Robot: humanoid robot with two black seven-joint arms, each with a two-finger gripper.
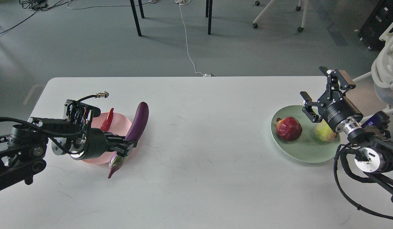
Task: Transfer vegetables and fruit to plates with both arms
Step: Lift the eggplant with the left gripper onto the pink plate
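My left gripper (128, 144) is shut on the long purple eggplant (137, 121) near its calyx end and holds it tilted over the right rim of the salmon pink plate (120, 119). The red chili pepper (107, 119) lies on that plate, partly hidden by my left wrist. At the right, the dark red pomegranate (289, 128) and the yellow-green fruit (323, 132) sit on the mint green plate (306, 151). My right gripper (317, 92) is open and empty, raised above the far side of the green plate.
The white table (202, 133) carries both plates, one near each end. Beyond its far edge are dark table legs (136, 17), a white cable (187, 41) on the grey floor and chair bases. A white chair (387, 70) stands at the right.
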